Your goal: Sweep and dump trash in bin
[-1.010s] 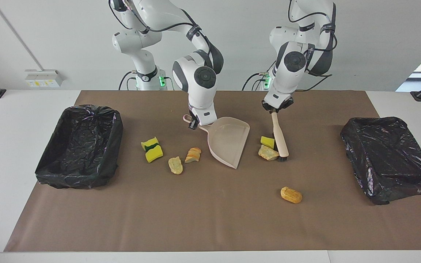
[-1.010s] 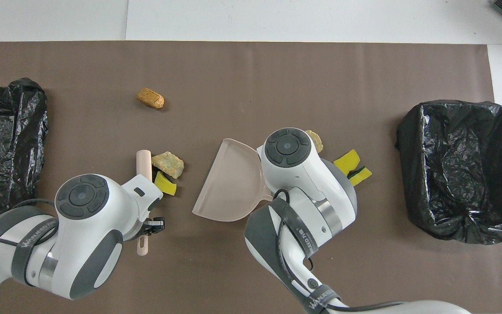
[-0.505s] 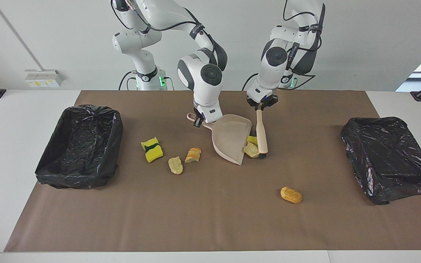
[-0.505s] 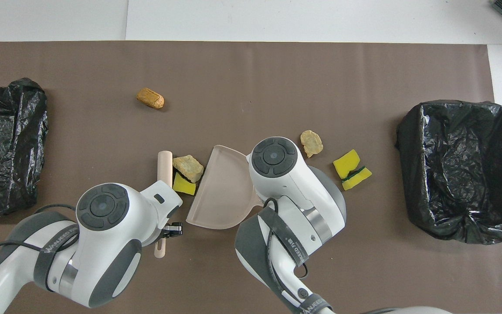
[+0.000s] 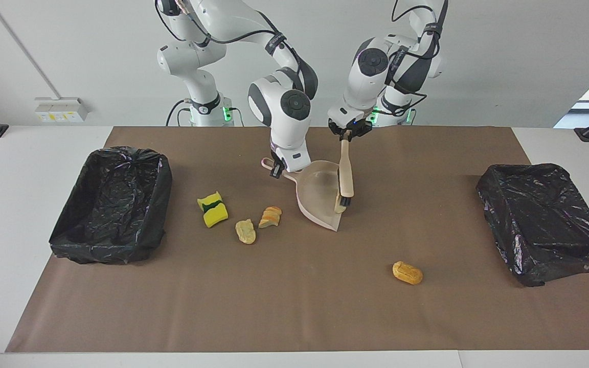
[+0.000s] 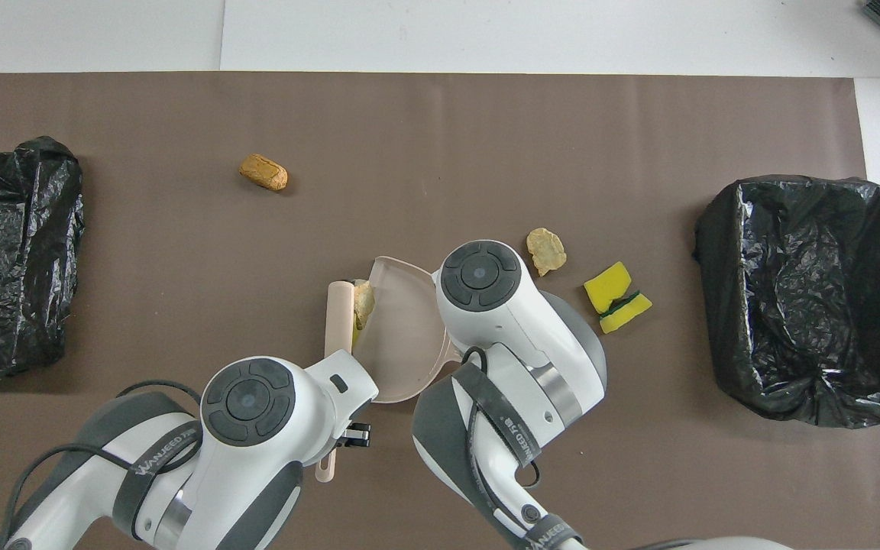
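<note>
My right gripper (image 5: 275,170) is shut on the handle of the pinkish-beige dustpan (image 5: 317,197), which lies on the brown mat with its mouth toward the left arm's end. My left gripper (image 5: 346,135) is shut on the handle of a brush (image 5: 345,174) whose bristles sit at the pan's mouth. Trash is pressed against the brush inside the pan: a tan chunk (image 6: 364,299) over a sliver of yellow sponge. More trash lies loose: a yellow-green sponge (image 5: 212,208), a tan chunk (image 5: 246,231), an orange chunk (image 5: 271,216) and a bread-like piece (image 5: 407,272).
One black-lined bin (image 5: 113,204) stands at the right arm's end of the table and another bin (image 5: 545,222) at the left arm's end. The brown mat (image 5: 294,306) covers the middle of the white table.
The left gripper has swept the brush toward the right arm's end, pushing the tan chunk and the yellow sponge piece into the dustpan. The right gripper shifted the pan slightly toward the brush.
</note>
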Controlling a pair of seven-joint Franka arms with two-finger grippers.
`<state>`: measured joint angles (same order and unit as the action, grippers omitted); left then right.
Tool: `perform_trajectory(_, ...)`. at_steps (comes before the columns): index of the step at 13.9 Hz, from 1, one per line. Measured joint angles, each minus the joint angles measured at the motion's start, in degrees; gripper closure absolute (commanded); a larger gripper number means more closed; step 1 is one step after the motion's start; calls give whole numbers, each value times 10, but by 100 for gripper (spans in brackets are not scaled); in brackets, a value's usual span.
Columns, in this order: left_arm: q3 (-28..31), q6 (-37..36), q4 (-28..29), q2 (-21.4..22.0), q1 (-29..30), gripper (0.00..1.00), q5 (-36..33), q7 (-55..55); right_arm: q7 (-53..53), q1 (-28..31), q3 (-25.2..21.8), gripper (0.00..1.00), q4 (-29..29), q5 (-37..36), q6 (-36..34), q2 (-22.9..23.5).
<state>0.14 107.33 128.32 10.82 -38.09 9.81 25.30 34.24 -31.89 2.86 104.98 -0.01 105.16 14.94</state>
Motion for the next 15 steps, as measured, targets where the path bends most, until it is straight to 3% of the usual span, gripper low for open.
perform_trajectory(3,1,-36,-32,6,0,100,11,0,-1,-1,1,100,-1,0,2,0)
perform_trajectory(10,10,-40,-36,6,9,100,12,-4,-1,-2,1,100,-1,0,4,0)
perform_trajectory(15,18,-39,-61,-18,119,100,-34,-132,-1,-2,1,100,-1,0,6,0)
